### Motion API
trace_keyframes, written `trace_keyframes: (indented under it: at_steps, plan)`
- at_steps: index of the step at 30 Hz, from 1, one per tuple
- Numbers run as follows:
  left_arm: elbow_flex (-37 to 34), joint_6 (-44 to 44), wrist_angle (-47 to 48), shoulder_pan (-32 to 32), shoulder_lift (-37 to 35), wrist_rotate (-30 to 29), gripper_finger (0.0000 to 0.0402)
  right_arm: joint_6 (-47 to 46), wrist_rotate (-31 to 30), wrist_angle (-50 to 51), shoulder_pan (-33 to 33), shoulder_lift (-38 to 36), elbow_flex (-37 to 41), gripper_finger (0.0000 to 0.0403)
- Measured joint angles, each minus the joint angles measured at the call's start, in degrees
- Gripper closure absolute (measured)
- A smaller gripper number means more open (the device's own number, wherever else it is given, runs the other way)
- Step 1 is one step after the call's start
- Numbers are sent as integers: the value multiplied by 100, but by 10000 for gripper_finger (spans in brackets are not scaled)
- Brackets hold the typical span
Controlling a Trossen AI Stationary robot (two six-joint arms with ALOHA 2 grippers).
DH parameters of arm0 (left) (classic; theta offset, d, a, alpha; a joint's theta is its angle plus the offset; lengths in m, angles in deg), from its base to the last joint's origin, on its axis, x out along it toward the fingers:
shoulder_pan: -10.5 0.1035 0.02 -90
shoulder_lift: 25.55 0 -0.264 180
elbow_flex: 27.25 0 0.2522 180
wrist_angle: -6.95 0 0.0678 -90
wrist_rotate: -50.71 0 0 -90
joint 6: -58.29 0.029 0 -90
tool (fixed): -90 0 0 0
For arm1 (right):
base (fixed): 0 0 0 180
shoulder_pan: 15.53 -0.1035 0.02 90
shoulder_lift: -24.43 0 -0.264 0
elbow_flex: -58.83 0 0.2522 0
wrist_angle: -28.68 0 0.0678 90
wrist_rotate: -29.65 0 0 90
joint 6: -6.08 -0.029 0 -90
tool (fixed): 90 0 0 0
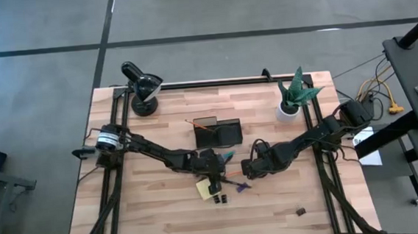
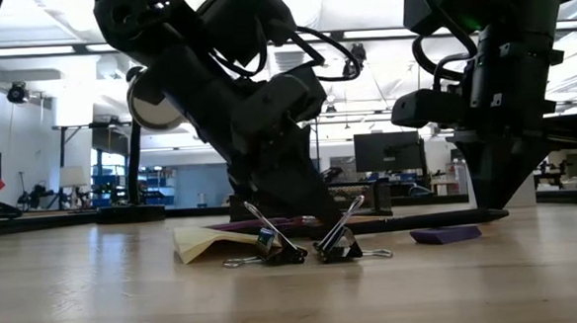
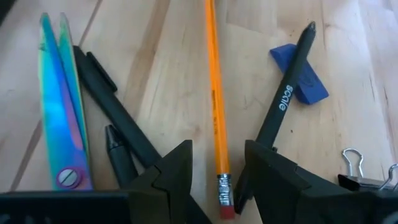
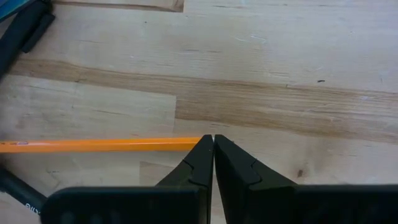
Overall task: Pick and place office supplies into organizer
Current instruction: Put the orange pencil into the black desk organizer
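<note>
An orange pencil [image 3: 214,93] lies flat on the wooden table. My left gripper [image 3: 217,148] is open and slants down over the pencil's eraser end [image 3: 225,208], one finger on each side with a gap to the pencil. My right gripper [image 4: 213,138] is shut and points down at the pencil's other end [image 4: 186,144]. Around the pencil lie scissors [image 3: 59,112] with iridescent blades, black pens [image 3: 115,109] [image 3: 286,93], a purple block [image 3: 301,84], black clips [image 2: 298,245] and a yellow sticky pad [image 1: 204,189]. The dark organizer [image 1: 217,133] stands farther back. My right gripper's shut fingertips [image 4: 202,149] stand over the pencil's pointed end [image 4: 186,144], coming from above. They hide that end, and I cannot tell whether they touch it.
A black desk lamp [image 1: 142,85] stands at the far left corner and a potted plant [image 1: 294,95] at the far right. A small dark item [image 1: 300,212] lies alone near the front right. Bare wood lies at the table's near left and near right.
</note>
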Motion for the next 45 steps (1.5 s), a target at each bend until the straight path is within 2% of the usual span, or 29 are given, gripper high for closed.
trace_keyframes:
  at_steps: [7, 11, 22, 32, 34, 39, 45]
  plan:
    - [-12, 51, 97, 2, -17, -11, 269, 0, 2, 8, 0, -2, -2, 394]
    - [-49, 398, 94, -29, -17, -96, 275, 0, 4, 8, 0, -2, -2, 394]
    - [-63, 620, 144, -50, -15, -203, 381, 0, 15, 8, 0, -2, -2, 394]
    - [-86, 756, 243, -52, -115, -168, 395, 2, -8, -31, -17, -56, -2, 394]
    - [-69, 783, 455, -50, -204, -133, 395, -67, -354, 74, -112, -144, -4, 394]
    - [0, 1059, 1222, -63, -596, -284, 395, -949, -1629, 1149, -359, -699, -259, 394]
    - [238, 1798, 2218, -11, -1412, -924, 395, -1040, -1930, 2122, -457, -961, -363, 394]
